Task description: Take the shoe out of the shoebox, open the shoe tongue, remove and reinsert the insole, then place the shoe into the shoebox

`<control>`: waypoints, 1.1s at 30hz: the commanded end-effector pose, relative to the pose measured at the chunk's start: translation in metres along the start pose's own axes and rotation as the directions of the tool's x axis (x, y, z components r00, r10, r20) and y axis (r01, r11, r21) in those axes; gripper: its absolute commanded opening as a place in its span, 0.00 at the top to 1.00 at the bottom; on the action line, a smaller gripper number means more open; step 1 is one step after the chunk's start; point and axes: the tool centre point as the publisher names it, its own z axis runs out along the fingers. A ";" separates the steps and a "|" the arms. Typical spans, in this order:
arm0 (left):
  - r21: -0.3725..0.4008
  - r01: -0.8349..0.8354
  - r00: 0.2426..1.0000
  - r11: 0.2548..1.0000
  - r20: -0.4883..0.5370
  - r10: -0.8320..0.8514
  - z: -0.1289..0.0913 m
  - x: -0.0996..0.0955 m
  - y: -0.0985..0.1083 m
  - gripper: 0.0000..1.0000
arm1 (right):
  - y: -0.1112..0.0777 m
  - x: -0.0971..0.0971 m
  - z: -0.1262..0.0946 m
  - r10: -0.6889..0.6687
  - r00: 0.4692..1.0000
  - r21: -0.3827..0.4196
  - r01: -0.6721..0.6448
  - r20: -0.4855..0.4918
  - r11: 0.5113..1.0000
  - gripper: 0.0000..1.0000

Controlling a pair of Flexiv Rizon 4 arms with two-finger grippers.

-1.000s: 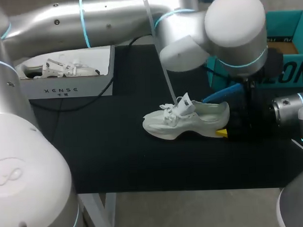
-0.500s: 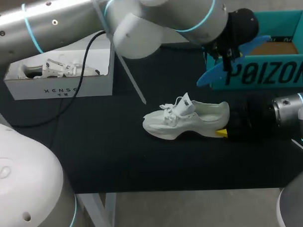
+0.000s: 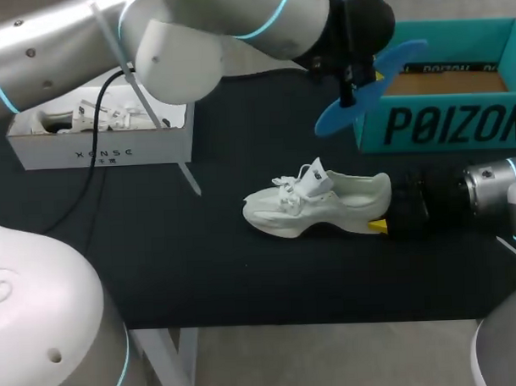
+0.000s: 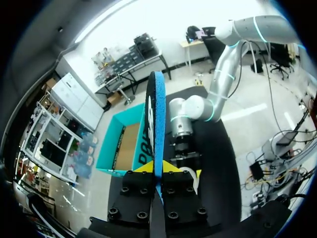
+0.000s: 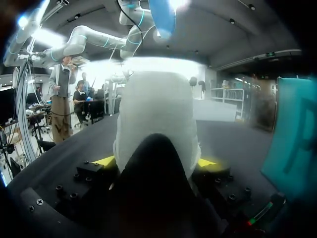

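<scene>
A white shoe (image 3: 314,206) stands on its sole on the black mat, toe toward my left, tongue pulled up. My right gripper (image 3: 382,214) is shut on its heel; in the right wrist view the shoe (image 5: 158,114) fills the space between the yellow tips of that gripper (image 5: 157,162). A blue insole (image 3: 360,88) hangs in the air above and behind the shoe, beside the teal shoebox (image 3: 446,127). My left gripper (image 3: 347,75) is shut on the middle of its long edge. In the left wrist view the insole (image 4: 157,129) stands edge-on out of the left gripper (image 4: 158,171).
A white box (image 3: 104,152) at the back left holds a second white shoe (image 3: 103,116). A black cable (image 3: 88,178) runs from my left arm down across the mat in front of that box. The teal shoebox stands open at the back right.
My left arm has carried the blue insole up and back, from just above the shoe's heel to high beside the teal box. The shoe and right gripper have stayed put.
</scene>
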 end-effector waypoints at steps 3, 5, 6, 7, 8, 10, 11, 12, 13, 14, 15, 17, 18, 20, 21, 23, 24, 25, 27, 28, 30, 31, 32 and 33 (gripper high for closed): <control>0.003 0.000 1.000 1.000 0.001 0.000 -0.001 0.001 0.002 1.00 | -0.004 0.000 0.003 0.001 1.000 0.001 -0.001 0.001 1.000 1.00; 0.003 0.000 1.000 1.000 0.001 0.000 -0.001 0.001 0.002 1.00 | -0.004 0.000 0.003 0.001 1.000 0.001 -0.001 0.001 1.000 1.00; 0.003 0.000 1.000 1.000 0.001 0.000 -0.001 0.001 0.002 1.00 | -0.004 0.000 0.003 0.001 1.000 0.001 -0.001 0.001 1.000 1.00; 0.029 0.014 0.999 0.999 -0.034 -0.013 -0.005 -0.003 0.002 1.00 | -0.004 0.000 0.003 0.001 1.000 0.001 -0.001 0.001 1.000 1.00; 0.059 0.020 0.997 0.998 -0.071 -0.016 -0.011 -0.007 0.002 1.00 | -0.004 0.000 0.003 0.001 1.000 0.001 -0.001 0.001 1.000 1.00; 0.115 0.031 0.990 0.993 -0.139 -0.015 -0.021 -0.015 0.003 1.00 | -0.004 0.000 0.003 0.001 1.000 0.001 -0.001 0.001 1.000 1.00; 0.132 0.036 0.988 0.991 -0.156 -0.015 -0.026 -0.018 0.003 1.00 | -0.004 0.000 0.003 0.001 1.000 0.001 -0.001 0.001 1.000 1.00; 0.162 0.045 0.983 0.986 -0.182 -0.015 -0.030 -0.021 0.004 1.00 | -0.004 0.000 0.003 0.001 1.000 0.001 -0.001 0.001 1.000 1.00; 0.197 0.061 0.974 0.979 -0.227 -0.015 -0.035 -0.025 0.005 1.00 | -0.004 0.000 0.003 0.001 1.000 0.001 -0.001 0.001 1.000 1.00; 0.216 0.081 0.965 0.973 -0.263 -0.022 -0.039 -0.030 0.007 1.00 | -0.004 0.000 0.003 0.001 1.000 0.001 -0.001 0.001 1.000 1.00; 0.235 0.088 0.961 0.968 -0.274 -0.021 -0.042 -0.034 0.008 1.00 | -0.004 0.000 0.003 0.001 1.000 0.001 -0.001 0.001 1.000 1.00; 0.274 0.116 0.943 0.955 -0.333 -0.019 -0.050 -0.041 0.011 1.00 | -0.004 0.000 0.003 0.001 1.000 0.001 -0.001 0.001 1.000 1.00; 0.290 0.125 0.936 0.949 -0.350 -0.016 -0.053 -0.045 0.013 1.00 | -0.004 0.000 0.003 0.001 1.000 0.001 -0.001 0.001 1.000 1.00; 0.316 0.143 0.924 0.938 -0.381 -0.013 -0.060 -0.050 0.014 1.00 | -0.004 0.000 0.003 0.001 1.000 0.001 -0.001 0.001 1.000 1.00; 0.335 0.154 0.918 0.930 -0.398 -0.008 -0.063 -0.052 0.015 1.00 | -0.004 0.000 0.003 0.001 1.000 0.001 -0.001 0.001 1.000 1.00; 0.356 0.175 0.913 0.918 -0.409 -0.015 -0.072 -0.060 0.017 1.00 | -0.004 0.000 0.003 0.001 1.000 0.001 -0.001 0.001 1.000 1.00; 0.371 0.186 0.906 0.910 -0.422 -0.013 -0.075 -0.063 0.018 1.00 | -0.004 0.000 0.003 0.001 1.000 0.001 -0.001 0.001 1.000 1.00; 0.376 0.195 0.906 0.906 -0.423 -0.019 -0.079 -0.066 0.018 1.00 | -0.004 0.000 0.003 0.001 1.000 0.001 -0.001 0.001 1.000 1.00; 0.380 0.204 0.905 0.902 -0.424 -0.026 -0.084 -0.070 0.018 1.00 | -0.004 0.000 0.003 0.001 1.000 0.001 -0.001 0.001 1.000 1.00; 0.383 0.216 0.901 0.898 -0.433 -0.032 -0.086 -0.073 0.018 1.00 | -0.004 0.000 0.003 0.001 1.000 0.001 -0.001 0.001 1.000 1.00; 0.367 0.220 0.901 0.904 -0.432 -0.044 -0.091 -0.079 0.016 1.00 | -0.004 0.000 0.003 0.001 1.000 0.001 -0.001 0.001 1.000 1.00; 0.365 0.232 0.895 0.902 -0.443 -0.051 -0.094 -0.081 0.016 1.00 | -0.004 0.000 0.003 0.001 1.000 0.001 -0.001 0.001 1.000 1.00; 0.353 0.238 0.893 0.905 -0.445 -0.061 -0.097 -0.084 0.015 1.00 | -0.004 0.000 0.003 0.001 1.000 0.001 -0.001 0.001 1.000 1.00; 0.350 0.236 0.893 0.907 -0.446 -0.060 -0.099 -0.086 0.015 1.00 | -0.004 0.000 0.003 0.001 1.000 0.001 -0.001 0.001 1.000 1.00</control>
